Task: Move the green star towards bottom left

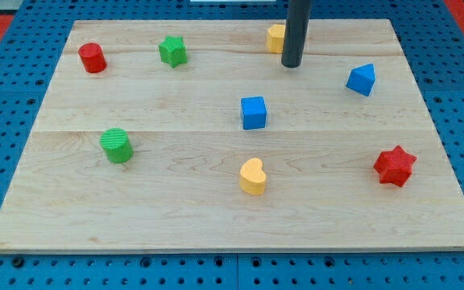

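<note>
The green star point(172, 51) sits near the view's top left on the wooden board point(135, 209). My tip point(292, 65) is at the view's top centre, far to the right of the green star, just right of a yellow block point(275, 37) that the rod partly hides. It touches no block that I can see.
A red cylinder point(92, 58) lies left of the green star. A green cylinder point(117, 146) is at the left, a blue cube point(254, 113) in the middle, a yellow heart point(253, 177) below it, a blue block point(362, 79) and a red star point(395, 166) at the right.
</note>
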You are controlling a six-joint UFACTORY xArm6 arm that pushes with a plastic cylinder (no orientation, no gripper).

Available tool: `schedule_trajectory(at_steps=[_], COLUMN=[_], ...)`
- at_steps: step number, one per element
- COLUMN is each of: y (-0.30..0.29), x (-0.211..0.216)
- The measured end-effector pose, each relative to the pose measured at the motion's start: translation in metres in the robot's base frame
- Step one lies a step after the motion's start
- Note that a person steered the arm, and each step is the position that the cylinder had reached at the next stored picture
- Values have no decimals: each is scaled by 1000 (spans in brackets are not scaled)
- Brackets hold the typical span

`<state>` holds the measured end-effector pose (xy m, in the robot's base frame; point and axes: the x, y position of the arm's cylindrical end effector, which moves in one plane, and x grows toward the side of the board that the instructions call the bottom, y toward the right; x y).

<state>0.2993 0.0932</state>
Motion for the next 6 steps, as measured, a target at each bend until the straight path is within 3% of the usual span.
schedule_trajectory(at_steps=[2,4,5,6], y=[-16,-85,-101,-115], x=[-26,-62,-41,-54])
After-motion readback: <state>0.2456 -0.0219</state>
